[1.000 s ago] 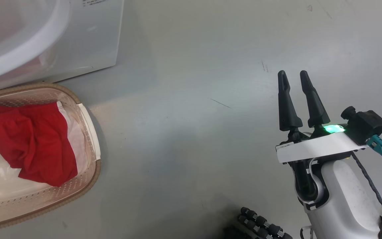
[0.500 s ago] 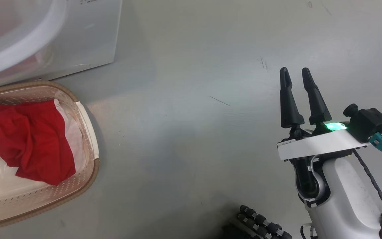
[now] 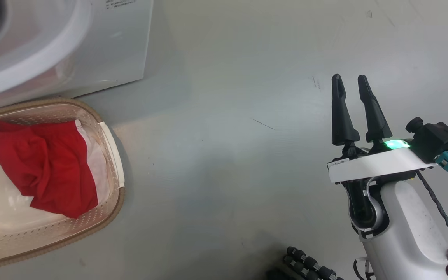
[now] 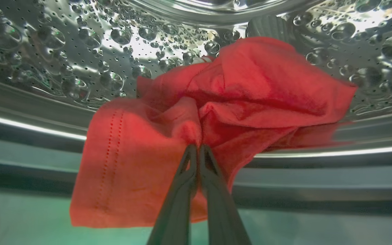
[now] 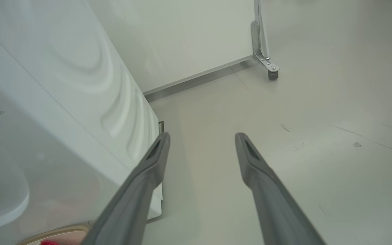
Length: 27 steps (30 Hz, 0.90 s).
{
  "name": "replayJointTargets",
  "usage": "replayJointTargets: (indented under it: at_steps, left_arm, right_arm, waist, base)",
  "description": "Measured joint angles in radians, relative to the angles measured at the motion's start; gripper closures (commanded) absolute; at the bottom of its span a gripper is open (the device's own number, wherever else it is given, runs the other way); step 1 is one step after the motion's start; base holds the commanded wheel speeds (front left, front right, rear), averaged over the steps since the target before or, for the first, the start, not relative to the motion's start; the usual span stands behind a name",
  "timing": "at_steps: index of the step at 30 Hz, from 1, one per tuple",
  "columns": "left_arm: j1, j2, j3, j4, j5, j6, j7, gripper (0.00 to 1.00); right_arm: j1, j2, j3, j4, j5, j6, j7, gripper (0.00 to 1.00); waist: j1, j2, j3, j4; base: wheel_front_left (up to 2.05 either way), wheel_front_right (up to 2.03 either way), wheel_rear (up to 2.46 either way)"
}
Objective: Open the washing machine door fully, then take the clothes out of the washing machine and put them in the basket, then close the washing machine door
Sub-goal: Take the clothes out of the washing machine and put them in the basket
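In the left wrist view my left gripper is shut on a fold of a red garment lying against the perforated steel drum of the washing machine. Another piece of the red clothes with white trim lies in the cream basket on the floor in front of the machine. My right gripper hangs open over bare floor at the right, with nothing between its fingers, also seen as the right gripper in its own wrist view. The washing machine door opening is partly in view.
The white side panel of the machine stands left of my right gripper. A white wheeled partition stands beyond it on grey floor. A dark ribbed part sits at the bottom edge.
The head camera has shifted slightly, so basket and machine sit a little further right in the view. The right gripper has stayed open and in place.
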Motion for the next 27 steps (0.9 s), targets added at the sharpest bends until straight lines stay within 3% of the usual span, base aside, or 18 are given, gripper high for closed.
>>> replayJointTargets:
  at_steps: [12,27]
  left_arm:
    - [0.052,-0.078,-0.05,0.091,-0.029,-0.106,-0.157,1.0]
    - [0.207,-0.2,-0.139,0.118,-0.029,-0.16,-0.309,1.0]
  right_arm:
    - [-0.012,0.0,-0.016,0.022,-0.022,0.0,0.0,0.0]
    - [0.024,-0.002,-0.035,0.054,-0.062,0.0,0.0,0.0]
  waist:
    - [0.0,0.0,-0.089,0.028]
    - [0.0,0.0,-0.226,0.1]
  base:
    - [0.0,0.0,0.0]
    - [0.0,0.0,0.0]
